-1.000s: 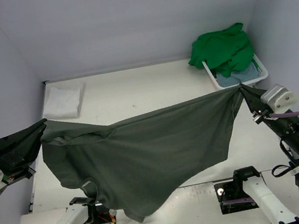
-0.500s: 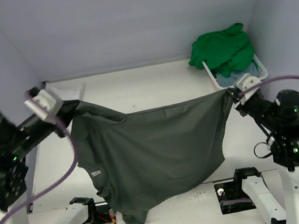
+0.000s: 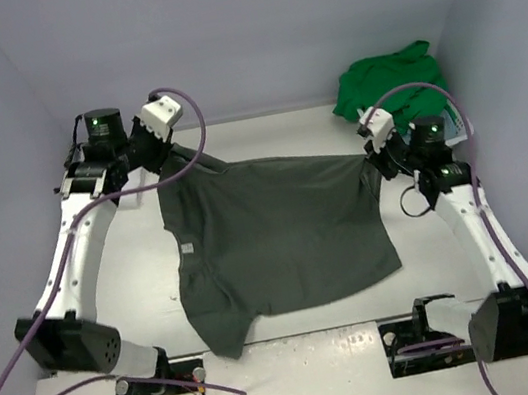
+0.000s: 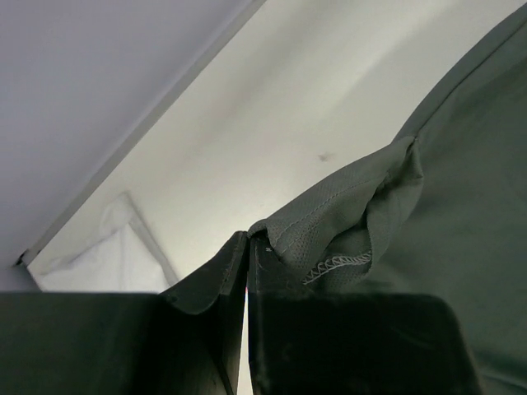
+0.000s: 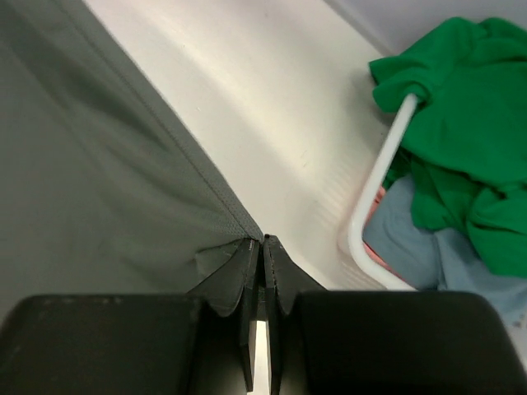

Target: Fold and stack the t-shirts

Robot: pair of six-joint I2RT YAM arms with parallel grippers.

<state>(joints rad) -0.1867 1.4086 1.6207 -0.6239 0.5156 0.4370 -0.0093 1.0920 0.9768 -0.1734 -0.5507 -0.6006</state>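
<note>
Grey-olive t-shirt (image 3: 281, 235) stretched between left hand (image 4: 248, 240), right hand (image 5: 262, 243)

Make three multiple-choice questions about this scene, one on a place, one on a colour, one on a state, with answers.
1. Where does the green t-shirt lie? A) over the white basket, far right; B) folded, far left; C) at the near edge.
2. What colour is the spread-out t-shirt? A) white; B) light blue; C) dark grey-olive.
3. How is the right pincer? A) wide open; B) shut on the spread-out t-shirt's edge; C) shut on nothing.
Answers: 1 A, it drapes over the basket's rim. 2 C, the overhead view shows it. 3 B, its closed jaws pinch the cloth.
</note>
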